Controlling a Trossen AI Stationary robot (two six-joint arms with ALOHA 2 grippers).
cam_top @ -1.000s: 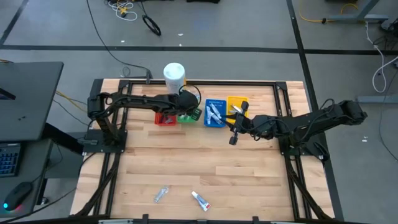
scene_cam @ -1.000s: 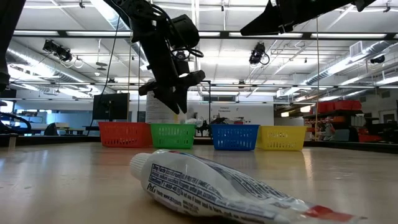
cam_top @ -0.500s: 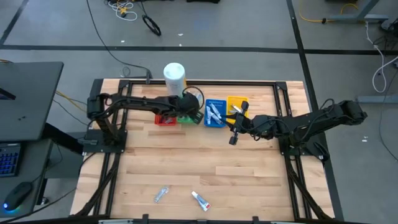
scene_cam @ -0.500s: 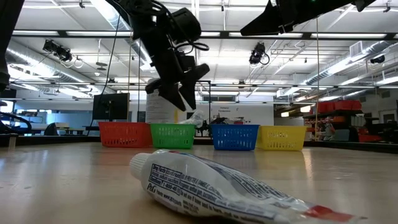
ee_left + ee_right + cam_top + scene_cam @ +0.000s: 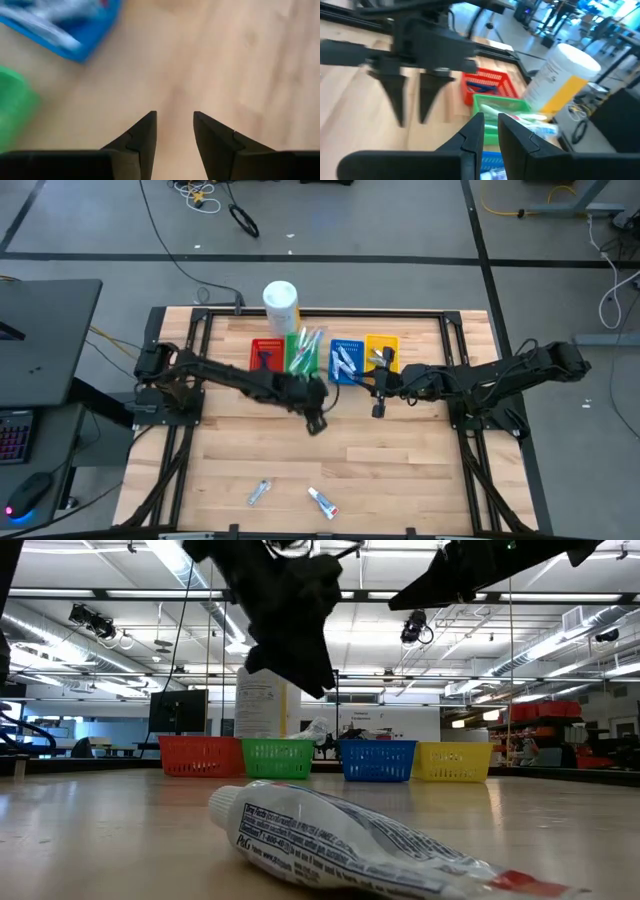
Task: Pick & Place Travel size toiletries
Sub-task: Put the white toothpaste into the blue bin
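Note:
Two travel size toiletries lie flat near the table's near edge: a silvery tube (image 5: 260, 492) and a white tube with a red end (image 5: 322, 502), which fills the foreground of the low view (image 5: 340, 840). More toiletries lie in the green bin (image 5: 303, 352), blue bin (image 5: 345, 361) and yellow bin (image 5: 382, 350). My left gripper (image 5: 316, 423) (image 5: 175, 120) hangs open over bare wood in front of the bins, nothing between its fingers. My right gripper (image 5: 377, 409) (image 5: 490, 121) hovers in front of the yellow bin, its fingers a narrow gap apart and empty.
A red bin (image 5: 265, 356) stands left of the green one in the row at the far side. A large white canister (image 5: 281, 300) stands behind the bins. Bare wood stretches from the bins to the two tubes at the near edge.
My left gripper has swung away from above the green bin toward the table's near edge and a little to the right, rolling as it went. It now hangs over bare wood. The green bin, hidden under the arm before, shows its contents in the high view.

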